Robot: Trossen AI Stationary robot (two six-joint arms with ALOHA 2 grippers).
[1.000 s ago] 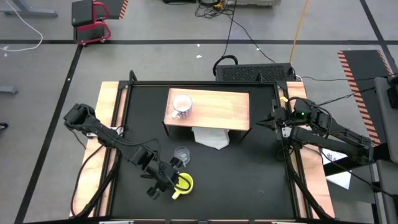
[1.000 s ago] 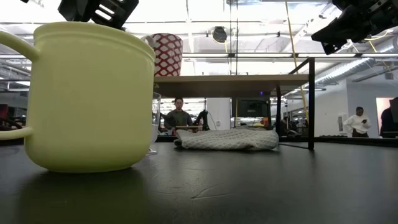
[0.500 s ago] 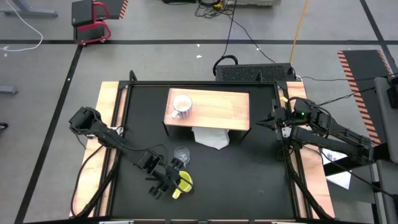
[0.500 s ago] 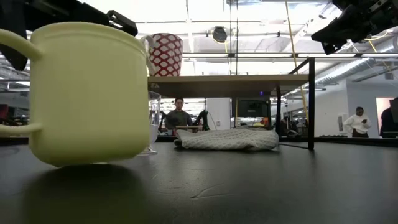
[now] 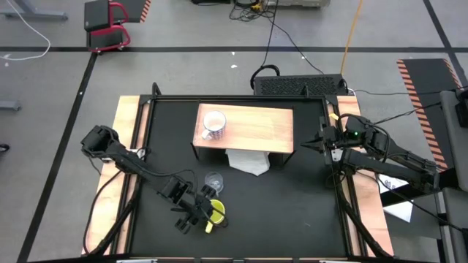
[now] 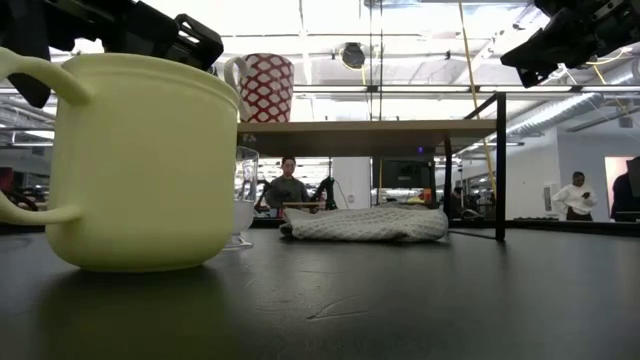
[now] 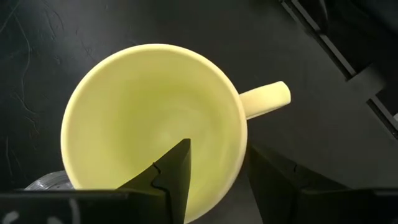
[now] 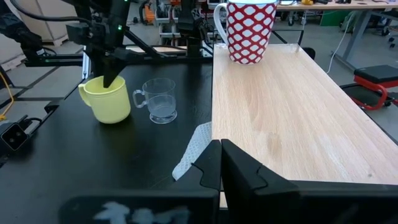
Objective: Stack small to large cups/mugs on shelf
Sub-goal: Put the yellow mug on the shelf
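The yellow handled mug [image 5: 217, 212] [image 6: 140, 165] [image 7: 149, 112] [image 8: 109, 99] is at the table's near left, its handle [image 7: 267, 99] towards the near edge. My left gripper [image 5: 203, 212] [image 7: 219, 146] is shut on its wall. The clear glass cup [image 5: 213, 180] [image 8: 158, 99] stands just beyond it. The white mug with a red pattern [image 5: 213, 126] [image 8: 249, 31] stands on the left end of the light-wood shelf [image 5: 256, 128] [image 8: 280, 112]. My right gripper [image 5: 311, 144] [image 8: 221, 162] waits shut at the shelf's right end. My left gripper holds the yellow mug by its rim [image 7: 241, 149] next to the handle, with one finger [image 7: 174, 180] inside the cup and one finger [image 7: 273, 180] outside. The fingers come from above, pointing down. The mug is slightly tilted; I cannot tell whether its base is clear of the table.
A white cloth [image 5: 247, 162] [image 6: 365, 223] lies under the shelf's front edge. The shelf stands on black legs [image 6: 498, 165]. Light wooden strips [image 5: 128, 131] run along the table's sides. People show in the room behind.
My left gripper has come down over the yellow mug's rim and taken hold, one finger going inside. The mug has tipped slightly and has shifted slightly towards the far edge.
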